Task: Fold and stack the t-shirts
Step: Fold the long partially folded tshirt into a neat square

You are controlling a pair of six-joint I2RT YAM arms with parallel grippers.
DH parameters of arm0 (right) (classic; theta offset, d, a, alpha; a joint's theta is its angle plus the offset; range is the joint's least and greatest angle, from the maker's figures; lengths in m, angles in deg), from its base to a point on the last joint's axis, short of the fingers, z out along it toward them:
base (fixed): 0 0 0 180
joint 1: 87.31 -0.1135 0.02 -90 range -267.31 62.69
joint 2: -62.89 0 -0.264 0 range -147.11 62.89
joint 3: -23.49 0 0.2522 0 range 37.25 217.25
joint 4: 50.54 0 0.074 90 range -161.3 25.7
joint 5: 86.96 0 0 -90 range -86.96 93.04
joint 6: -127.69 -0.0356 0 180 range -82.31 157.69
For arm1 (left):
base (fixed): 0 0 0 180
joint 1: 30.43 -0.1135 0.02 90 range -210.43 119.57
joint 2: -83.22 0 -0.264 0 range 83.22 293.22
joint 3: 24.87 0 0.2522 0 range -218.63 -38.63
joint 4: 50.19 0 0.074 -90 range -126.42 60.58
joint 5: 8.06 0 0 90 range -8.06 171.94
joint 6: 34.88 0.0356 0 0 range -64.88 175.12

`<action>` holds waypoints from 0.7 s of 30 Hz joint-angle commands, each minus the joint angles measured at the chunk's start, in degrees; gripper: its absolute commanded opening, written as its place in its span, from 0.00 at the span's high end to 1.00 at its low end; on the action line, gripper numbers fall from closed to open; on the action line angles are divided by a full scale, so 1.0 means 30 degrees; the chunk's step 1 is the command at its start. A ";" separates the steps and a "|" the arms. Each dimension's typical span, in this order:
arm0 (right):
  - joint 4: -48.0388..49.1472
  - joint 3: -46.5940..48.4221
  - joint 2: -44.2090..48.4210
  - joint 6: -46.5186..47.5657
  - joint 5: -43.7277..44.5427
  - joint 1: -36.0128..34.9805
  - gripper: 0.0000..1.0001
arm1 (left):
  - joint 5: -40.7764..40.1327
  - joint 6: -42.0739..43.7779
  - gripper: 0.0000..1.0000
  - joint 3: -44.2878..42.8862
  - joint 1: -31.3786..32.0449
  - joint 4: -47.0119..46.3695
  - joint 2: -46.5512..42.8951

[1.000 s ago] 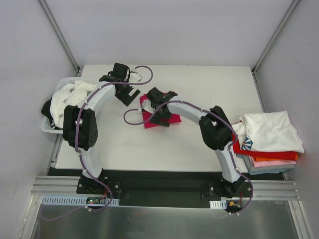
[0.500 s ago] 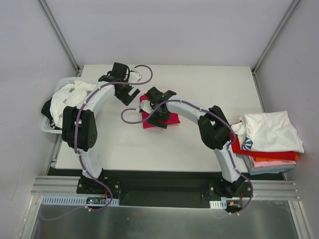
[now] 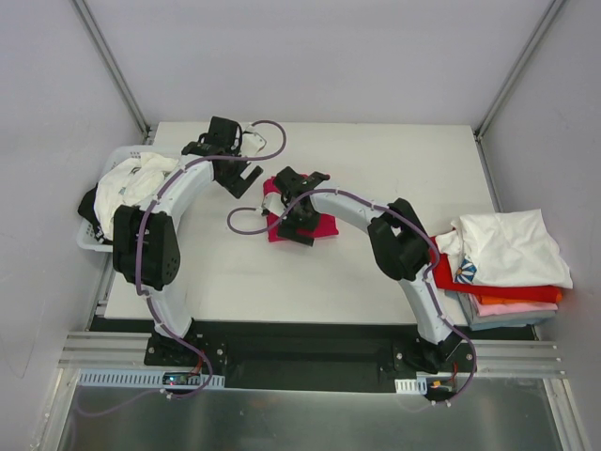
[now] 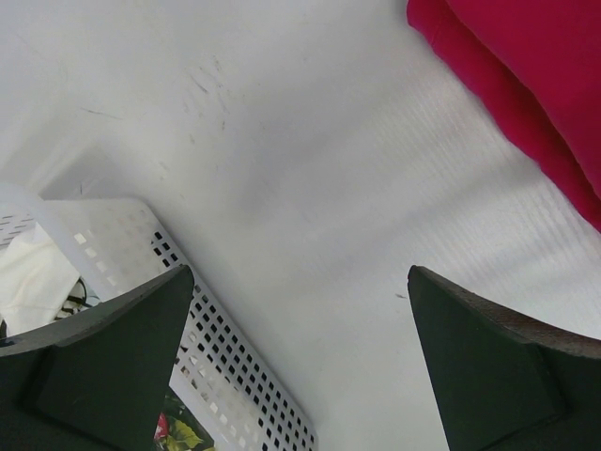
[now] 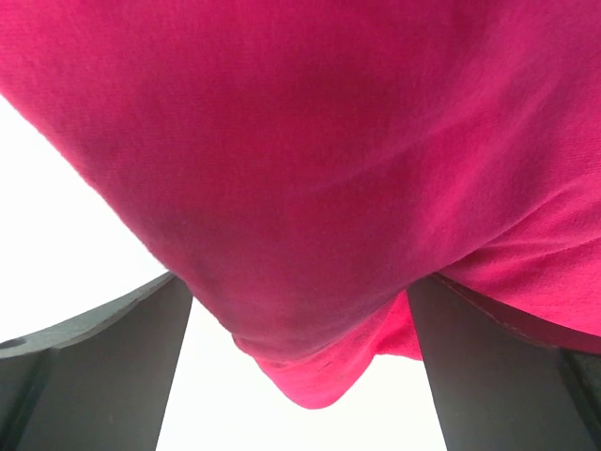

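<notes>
Though small and thick-folded, plain crimson-magenta t-shirt under right pincer, spread wide; left pincer spread too.

My white table fills mid-frame. Pale grey walls behind, metal posts at upper corners, aluminium rail and shiny floor along bottom. Even light.

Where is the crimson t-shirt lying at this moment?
In the top view, the crimson t-shirt lies mid-table, under the open right gripper, right of the white basket.
</notes>
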 commanded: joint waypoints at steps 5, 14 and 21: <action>-0.1263 0.0175 -0.0224 -0.0225 0.0493 -0.0085 0.14 | 0.0462 0.0227 0.01 0.0341 -0.0140 0.0073 -0.1572; -0.1469 -0.0263 -0.0312 -0.0340 0.0875 -0.0144 0.36 | 0.0462 0.0198 0.01 0.0663 -0.0111 0.0072 -0.2012; -0.1264 -0.1347 0.0214 -0.0868 0.0700 -0.0378 0.36 | 0.0462 0.0198 0.01 0.0868 -0.0111 0.0102 -0.2451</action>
